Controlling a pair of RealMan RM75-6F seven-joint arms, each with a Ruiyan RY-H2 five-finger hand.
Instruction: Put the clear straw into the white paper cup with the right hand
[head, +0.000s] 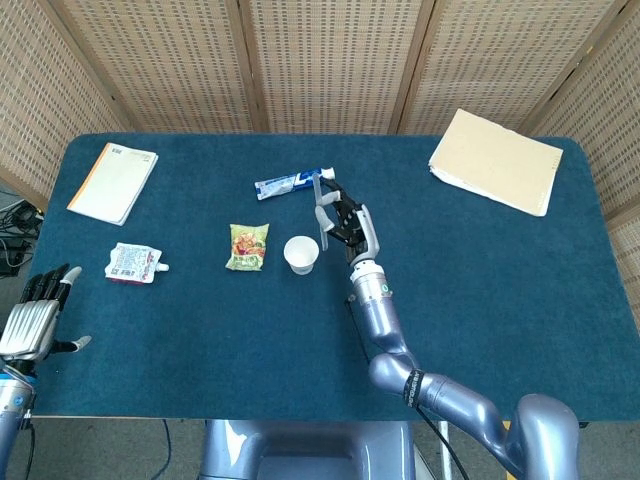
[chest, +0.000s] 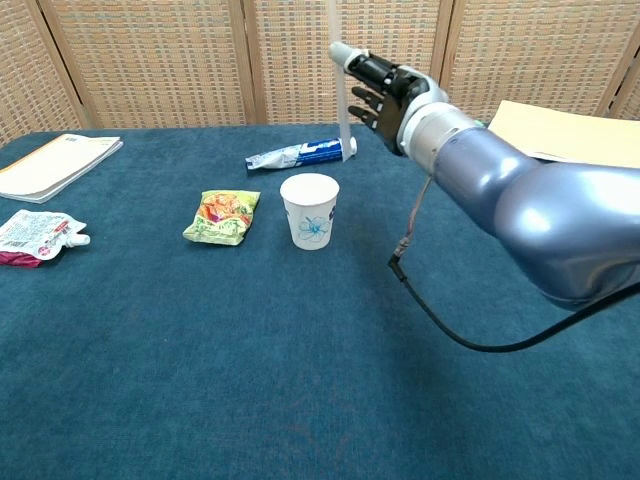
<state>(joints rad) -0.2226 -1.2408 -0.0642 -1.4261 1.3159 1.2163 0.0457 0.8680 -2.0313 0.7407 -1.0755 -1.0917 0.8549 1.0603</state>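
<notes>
The white paper cup (head: 301, 254) (chest: 310, 210) stands upright on the blue table, its mouth open. My right hand (head: 343, 222) (chest: 385, 88) hovers just right of the cup and above it, pinching the clear straw (head: 321, 208) (chest: 340, 85). The straw hangs nearly upright, its lower end above the table a little right of the cup's rim. My left hand (head: 32, 315) shows only in the head view, at the table's near left edge, fingers spread and holding nothing.
A toothpaste tube (head: 293, 183) (chest: 301, 154) lies just behind the cup. A green snack packet (head: 248, 247) (chest: 222, 217) sits left of it. Farther left lie a pouch (head: 132, 263) and a notebook (head: 113, 183). A tan folder (head: 497, 160) lies at the back right.
</notes>
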